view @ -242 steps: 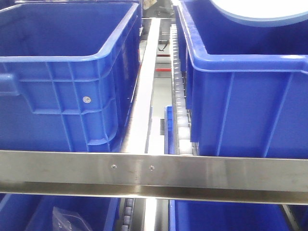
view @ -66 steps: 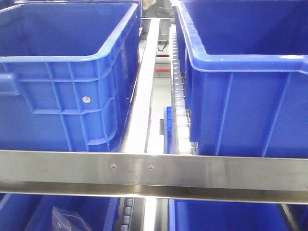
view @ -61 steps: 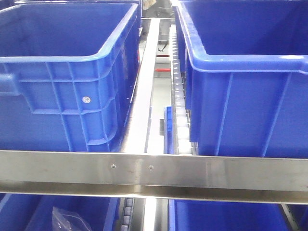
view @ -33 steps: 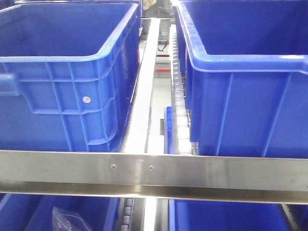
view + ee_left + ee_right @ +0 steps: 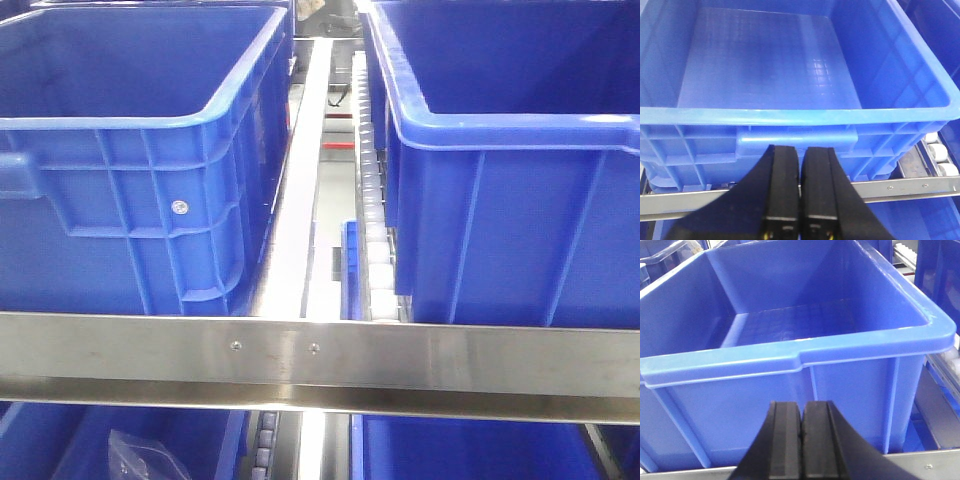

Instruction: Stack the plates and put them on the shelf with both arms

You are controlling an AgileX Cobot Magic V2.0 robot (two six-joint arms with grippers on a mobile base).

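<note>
Both our left pincer [image 5: 800, 187] and right pincer [image 5: 801, 440] sit closed, empty; no plates visible, so we locate them before reaching.

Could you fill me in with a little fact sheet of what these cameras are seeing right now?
Setting: shelf rack with a metal front rail
Left bin: blue, open, nothing visible inside
Right bin: blue, open, nothing visible inside
Left gripper: shut, holding nothing, in front of its bin
Right gripper: shut, holding nothing, in front of its bin
Plates: none in view
</note>
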